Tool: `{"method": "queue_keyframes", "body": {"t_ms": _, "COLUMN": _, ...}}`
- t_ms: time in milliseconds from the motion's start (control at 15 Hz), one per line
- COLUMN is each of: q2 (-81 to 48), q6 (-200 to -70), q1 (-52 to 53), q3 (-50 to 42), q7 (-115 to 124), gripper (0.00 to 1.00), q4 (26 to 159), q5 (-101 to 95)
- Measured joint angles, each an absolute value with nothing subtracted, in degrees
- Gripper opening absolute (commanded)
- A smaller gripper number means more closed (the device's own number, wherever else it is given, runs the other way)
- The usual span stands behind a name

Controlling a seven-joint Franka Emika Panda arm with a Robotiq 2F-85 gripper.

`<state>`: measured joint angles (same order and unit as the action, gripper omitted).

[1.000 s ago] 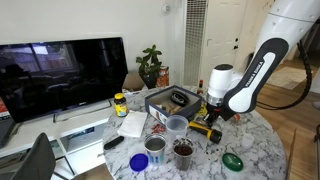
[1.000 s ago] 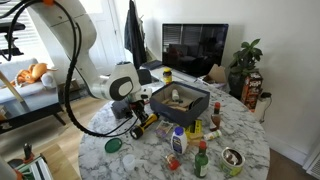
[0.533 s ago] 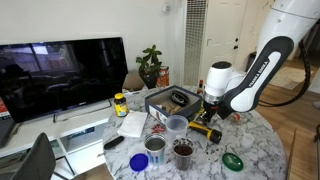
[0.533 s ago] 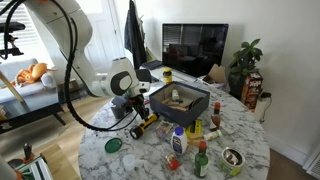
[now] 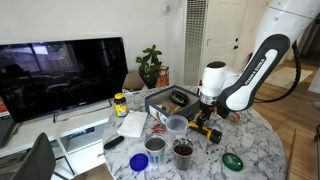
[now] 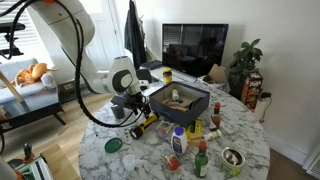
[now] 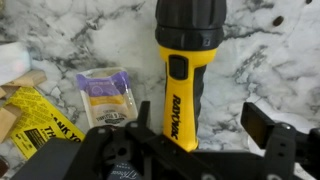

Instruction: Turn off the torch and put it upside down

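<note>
The torch (image 7: 185,70) is yellow with a black head and a black switch, and it lies flat on the marble table (image 7: 260,50). In the wrist view its tail runs between my gripper's (image 7: 203,122) fingers, close to the left finger with a wide gap to the right one. The jaws are open and nothing is gripped. In both exterior views the gripper (image 5: 205,117) (image 6: 135,108) hangs just above the torch (image 5: 206,131) (image 6: 146,125), near the table's middle.
A purple sachet (image 7: 104,90) and yellow packets (image 7: 40,115) lie left of the torch. A black box (image 5: 170,100) (image 6: 180,100), a plastic cup (image 5: 177,124), two tins (image 5: 155,146), a green lid (image 5: 232,160) and bottles (image 6: 200,160) crowd the table. A television (image 5: 60,70) stands behind.
The jaws have opened from shut to wide. The gripper has risen a little; the torch stays lying on the table.
</note>
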<state>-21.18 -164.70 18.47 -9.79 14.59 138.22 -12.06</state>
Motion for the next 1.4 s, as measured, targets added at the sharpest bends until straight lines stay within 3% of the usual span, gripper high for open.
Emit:
{"method": "queue_keyframes", "body": {"t_ms": 600, "q2": -28.0, "q6": -163.55, "q1": 7.66, "q3": -1.76, "q7": 2.18, "gripper": 1.0, "q4": 129.74, "q5": -9.89}}
{"method": "queue_keyframes", "body": {"t_ms": 1267, "q2": -34.97, "q6": -163.7, "q1": 4.85, "q3": 0.23, "q7": -0.61, "gripper": 1.0, "q4": 122.88, "q5": -9.11}}
{"method": "queue_keyframes", "body": {"t_ms": 1333, "q2": -35.41, "q6": -163.7, "q1": 4.66, "q3": 0.41, "q7": -0.78, "gripper": 0.93, "q4": 122.55, "q5": -8.99}}
{"method": "queue_keyframes", "body": {"t_ms": 1400, "q2": -35.85, "q6": -163.7, "q1": 4.49, "q3": 0.59, "q7": -0.99, "gripper": 0.79, "q4": 122.22, "q5": -8.82}}
